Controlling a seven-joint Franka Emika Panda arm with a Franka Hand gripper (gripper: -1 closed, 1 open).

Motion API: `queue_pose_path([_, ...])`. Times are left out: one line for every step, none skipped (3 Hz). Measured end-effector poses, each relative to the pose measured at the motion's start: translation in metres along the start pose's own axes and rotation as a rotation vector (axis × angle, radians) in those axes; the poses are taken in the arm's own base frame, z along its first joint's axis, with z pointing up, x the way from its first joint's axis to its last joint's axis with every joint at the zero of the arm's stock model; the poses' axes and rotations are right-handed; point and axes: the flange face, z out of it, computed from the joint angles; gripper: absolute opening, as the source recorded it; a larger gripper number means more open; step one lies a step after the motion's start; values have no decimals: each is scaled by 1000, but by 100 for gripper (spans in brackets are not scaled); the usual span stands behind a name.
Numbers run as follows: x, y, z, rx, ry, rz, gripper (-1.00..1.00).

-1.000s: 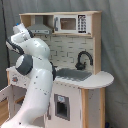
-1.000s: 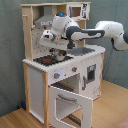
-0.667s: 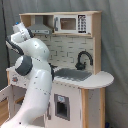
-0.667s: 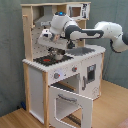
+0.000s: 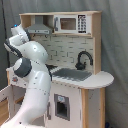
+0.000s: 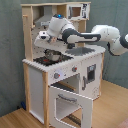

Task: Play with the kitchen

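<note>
Pale-wood kitchen (image 6: 37, 75), oven door (image 6: 70, 102) hanging open, gripper (image 6: 50, 53) over stovetop (image 6: 48, 59) — jaw state unclear

In the second exterior view, the gripper (image 6: 49, 51) hangs just above the stovetop (image 6: 48, 59), left of the sink (image 6: 79, 50), with the oven door (image 6: 71, 101) open below.

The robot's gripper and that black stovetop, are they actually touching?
Cannot tell. In the second exterior view the gripper hangs right over the black stovetop, with no plain gap or contact visible. In the first exterior view the arm hides both.
</note>
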Motion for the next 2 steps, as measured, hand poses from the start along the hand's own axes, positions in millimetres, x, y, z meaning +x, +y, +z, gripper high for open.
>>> queue_pose_path([22, -4, -2, -25, 21, -41, -100])
queue_pose_path([32, -1, 7, -53, 39, -75, -100])
